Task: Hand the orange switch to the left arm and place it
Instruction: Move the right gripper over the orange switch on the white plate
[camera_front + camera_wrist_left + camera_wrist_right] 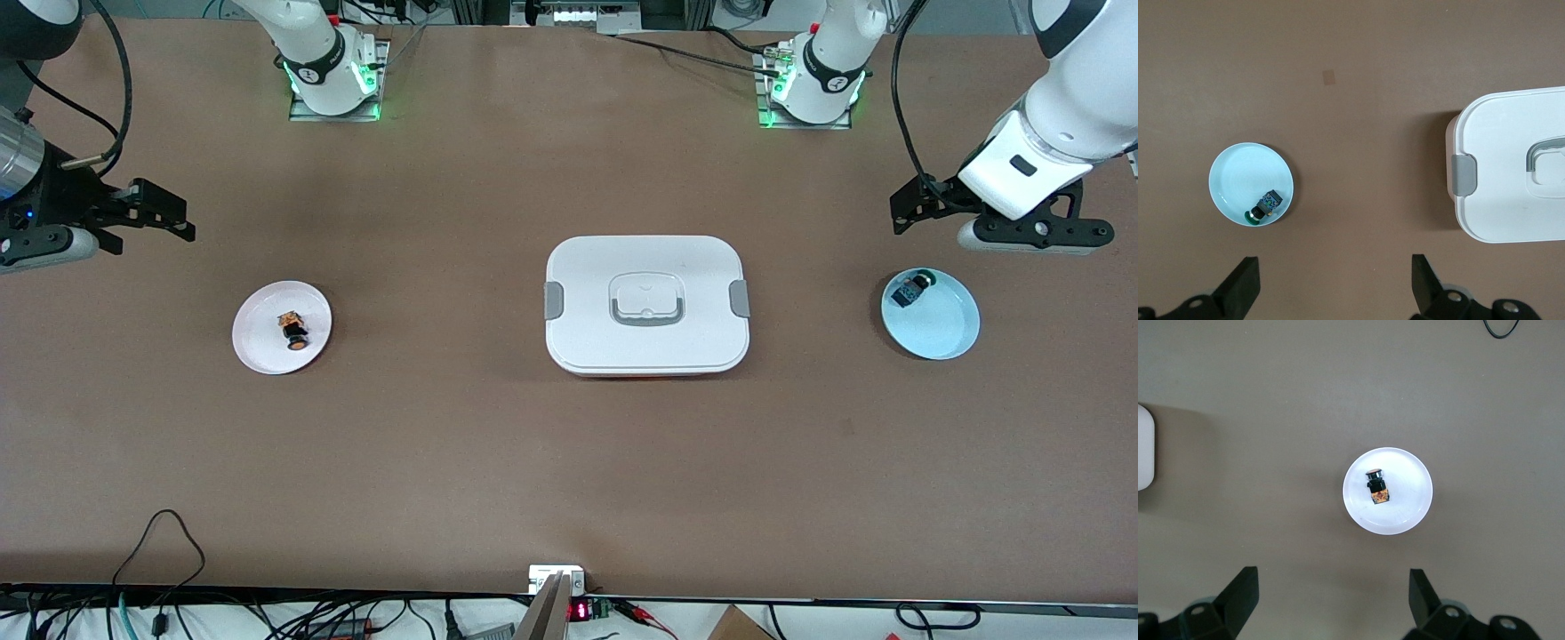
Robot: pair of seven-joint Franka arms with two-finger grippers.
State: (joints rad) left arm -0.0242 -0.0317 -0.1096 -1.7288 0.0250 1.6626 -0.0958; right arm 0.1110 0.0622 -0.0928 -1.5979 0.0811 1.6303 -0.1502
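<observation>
The orange switch (293,329) lies on a small white plate (262,342) toward the right arm's end of the table. In the right wrist view the switch (1377,485) sits in the middle of that plate (1405,510). My right gripper (89,233) hangs high, open and empty, over bare table beside the plate; its jaws (1333,600) stand wide apart. The white box (647,305) with grey clips stands mid-table, lid on. My left gripper (1000,227) is open and empty, high over the table toward the left arm's end; it also shows in the left wrist view (1335,283).
A light blue plate (938,329) holds a small blue-and-black switch (909,291) below my left gripper; both show in the left wrist view, the plate (1238,173) and the switch (1265,207). The box's end (1511,180) is beside them. Cables run along the table's near edge.
</observation>
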